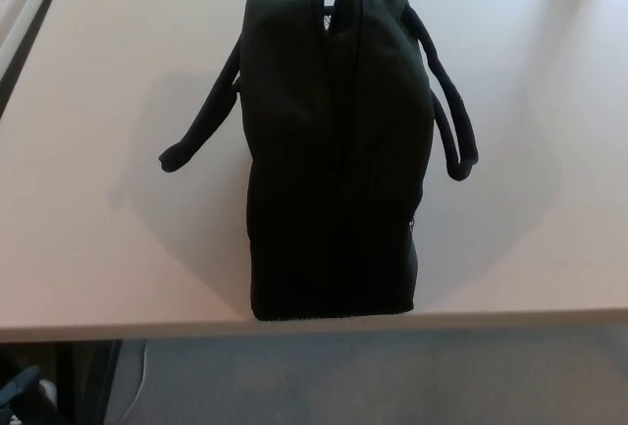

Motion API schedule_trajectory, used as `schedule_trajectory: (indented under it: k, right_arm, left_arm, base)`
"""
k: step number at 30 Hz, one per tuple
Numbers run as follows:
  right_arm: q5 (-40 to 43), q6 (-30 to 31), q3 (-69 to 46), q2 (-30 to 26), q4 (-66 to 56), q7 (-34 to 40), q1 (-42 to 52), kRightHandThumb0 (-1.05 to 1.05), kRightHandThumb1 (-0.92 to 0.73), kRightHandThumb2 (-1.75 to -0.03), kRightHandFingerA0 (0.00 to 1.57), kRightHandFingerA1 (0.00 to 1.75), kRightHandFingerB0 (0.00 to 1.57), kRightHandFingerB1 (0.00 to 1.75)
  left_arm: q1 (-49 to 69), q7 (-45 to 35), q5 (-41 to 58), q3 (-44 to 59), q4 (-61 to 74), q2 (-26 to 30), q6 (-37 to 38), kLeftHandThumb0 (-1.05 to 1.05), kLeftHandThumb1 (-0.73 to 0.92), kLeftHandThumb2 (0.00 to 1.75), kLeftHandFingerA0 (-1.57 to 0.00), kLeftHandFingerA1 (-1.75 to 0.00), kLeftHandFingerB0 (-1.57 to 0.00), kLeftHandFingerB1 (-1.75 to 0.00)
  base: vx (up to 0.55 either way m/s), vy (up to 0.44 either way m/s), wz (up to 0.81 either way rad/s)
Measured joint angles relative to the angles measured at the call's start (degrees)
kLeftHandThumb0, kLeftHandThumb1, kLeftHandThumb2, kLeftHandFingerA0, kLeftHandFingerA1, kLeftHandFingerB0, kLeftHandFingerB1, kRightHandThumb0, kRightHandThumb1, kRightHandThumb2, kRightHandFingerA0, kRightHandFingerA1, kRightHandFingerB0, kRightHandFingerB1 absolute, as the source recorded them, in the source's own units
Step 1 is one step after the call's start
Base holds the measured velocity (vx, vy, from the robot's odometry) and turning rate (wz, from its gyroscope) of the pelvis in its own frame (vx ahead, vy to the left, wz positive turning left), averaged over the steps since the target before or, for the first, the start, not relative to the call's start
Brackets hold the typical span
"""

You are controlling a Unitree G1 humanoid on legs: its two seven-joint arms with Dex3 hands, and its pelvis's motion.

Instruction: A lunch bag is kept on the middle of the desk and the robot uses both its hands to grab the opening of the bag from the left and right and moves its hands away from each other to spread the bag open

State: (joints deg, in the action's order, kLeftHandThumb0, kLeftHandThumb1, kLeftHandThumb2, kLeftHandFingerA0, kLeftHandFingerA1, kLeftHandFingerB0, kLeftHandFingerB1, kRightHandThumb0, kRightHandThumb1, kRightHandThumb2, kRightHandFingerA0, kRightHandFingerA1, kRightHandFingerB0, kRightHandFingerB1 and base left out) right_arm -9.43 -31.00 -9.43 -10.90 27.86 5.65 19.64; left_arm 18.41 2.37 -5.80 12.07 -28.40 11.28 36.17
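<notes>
Neither robot hand shows, so the state of their fingers cannot be told. The black lunch bag (334, 150) stands on the pale counter (98, 199), near its front edge. Its top opening is only a narrow slit; the inside is too dark to see. One handle (201, 126) hangs on each side.

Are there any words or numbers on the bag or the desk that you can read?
None. The black bag shows no label, brand or number, only its zip line and two handles. The desk is plain, with nothing printed on it.
</notes>
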Motion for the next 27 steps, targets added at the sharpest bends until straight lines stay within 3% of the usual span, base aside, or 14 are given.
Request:
schedule_trajectory:
  k: [1, 2, 7, 8, 9, 10, 14, 15, 17, 18, 19, 22, 23, 27]
  right_arm:
    - [-0.05, -0.97, 0.00, 0.05, 0.01, 0.30, 0.11, -0.58, -0.56, -0.79, 0.20, 0.41, 0.09, 0.39]
    - [-0.14, -1.74, 0.00, 0.08, 0.04, 0.54, 0.14, -0.53, -0.68, -0.62, 0.21, 0.30, 0.13, 0.30]
    - [-1.94, -4.76, -0.14, 0.05, -2.24, 2.71, 0.15, -0.46, -0.67, -0.62, 0.20, 0.29, 0.14, 0.28]
    - [-2.64, -5.18, -0.29, -0.03, -3.10, 3.41, -0.02, -0.27, -0.59, -1.05, 0.00, 0.48, 0.00, 0.48]
    - [-3.03, -5.38, -0.42, -0.11, -3.59, 3.78, -0.17, -0.27, -0.59, -1.05, 0.00, 0.48, 0.00, 0.48]
    - [-3.98, -5.69, -0.85, -0.47, -4.66, 4.58, -0.66, -0.41, -0.67, -0.61, 0.18, 0.28, 0.12, 0.26]
    - [-6.09, -6.36, -2.84, -1.79, -8.11, 6.51, -2.70, -0.40, -0.67, -0.62, 0.22, 0.29, 0.12, 0.26]
    - [-6.75, -6.48, -3.93, -2.73, -9.97, 7.13, -4.05, -0.43, -0.60, -0.69, 0.15, 0.32, 0.12, 0.32]
    - [-7.49, -6.50, -5.20, -4.19, -11.82, 7.71, -6.30, -0.43, -0.61, -0.68, 0.13, 0.31, 0.11, 0.31]
    - [-8.18, -6.50, -6.13, -5.69, -13.13, 8.23, -8.64, -0.43, -0.56, -0.69, 0.17, 0.34, 0.12, 0.33]
    - [-8.66, -6.49, -6.65, -6.74, -13.72, 8.60, -10.46, -0.43, -0.56, -0.69, 0.17, 0.34, 0.12, 0.33]
    - [-10.37, -6.41, -6.98, -10.20, -14.20, 9.57, -16.94, -0.37, -0.61, -0.59, 0.23, 0.30, 0.15, 0.27]
    - [-10.93, -6.32, -6.90, -10.98, -14.19, 9.78, -18.54, -0.36, -0.58, -0.58, 0.27, 0.31, 0.19, 0.28]
    - [-13.71, -5.51, -4.54, -14.70, -12.50, 10.02, -27.08, -0.40, -0.55, -0.58, 0.26, 0.32, 0.19, 0.28]
  left_arm:
    - [0.21, 0.21, -0.04, 0.10, 0.12, -0.07, 0.88, -0.29, 0.59, 0.57, -0.48, -0.37, -0.27, -0.32]
    - [0.40, 0.36, -0.07, 0.18, 0.34, -0.12, 1.49, -0.23, 0.41, 0.87, -0.33, -0.55, -0.14, -0.47]
    - [0.92, 1.08, -0.14, 1.58, 2.54, -0.30, 5.65, -0.17, 0.41, 0.87, -0.29, -0.53, -0.14, -0.47]
    - [0.88, 1.36, -0.27, 2.24, 3.04, -0.30, 6.67, -0.15, 0.42, 0.87, -0.27, -0.52, -0.14, -0.46]
    - [0.83, 1.55, -0.38, 2.63, 3.25, -0.30, 7.22, -0.15, 0.42, 0.87, -0.27, -0.52, -0.14, -0.46]
    - [0.65, 1.96, -0.76, 3.74, 3.88, -0.30, 8.24, -0.16, 0.44, 0.88, -0.25, -0.52, -0.11, -0.46]
    - [-0.26, 3.13, -1.35, 7.13, 6.20, -0.23, 10.77, -0.12, 0.45, 0.89, -0.40, -0.57, -0.14, -0.47]
    - [-1.20, 3.67, -1.81, 8.97, 7.37, -0.09, 11.99, -0.18, 0.63, 0.58, -0.56, -0.38, -0.27, -0.30]
    - [-2.93, 4.43, -2.42, 11.20, 8.47, 0.40, 13.22, -0.22, 0.64, 0.61, -0.53, -0.38, -0.26, -0.31]
    - [-4.94, 5.19, -3.08, 13.08, 9.27, 1.25, 14.22, -0.17, 0.47, 0.90, -0.37, -0.56, -0.12, -0.46]
    - [-6.54, 5.85, -3.72, 14.33, 9.62, 2.08, 14.87, -0.17, 0.47, 0.90, -0.37, -0.56, -0.12, -0.46]
    - [-12.83, 8.37, -6.44, 16.89, 10.31, 4.78, 15.87, -0.12, 0.43, 0.87, -0.34, -0.54, -0.16, -0.47]
    - [-14.55, 9.06, -7.25, 17.25, 10.23, 5.34, 16.09, -0.11, 0.59, 0.57, -0.42, -0.34, -0.33, -0.32]
    - [-23.40, 12.04, -11.06, 17.00, 7.34, 8.60, 16.99, -0.06, 0.54, 0.56, -0.44, -0.36, -0.36, -0.33]
  base:
    - [0.00, 0.000, 0.00]
    - [0.00, 0.000, 0.00]
    - [0.00, 0.000, 0.00]
    - [0.00, 0.000, 0.00]
    - [0.00, 0.000, 0.00]
    - [0.00, 0.000, 0.00]
    - [0.00, 0.000, 0.00]
    - [0.00, 0.000, 0.00]
    - [0.00, 0.000, 0.00]
    - [0.00, 0.000, 0.00]
    - [0.00, 0.000, 0.00]
    - [0.00, 0.000, 0.00]
    - [0.00, 0.000, 0.00]
    - [0.00, 0.000, 0.00]
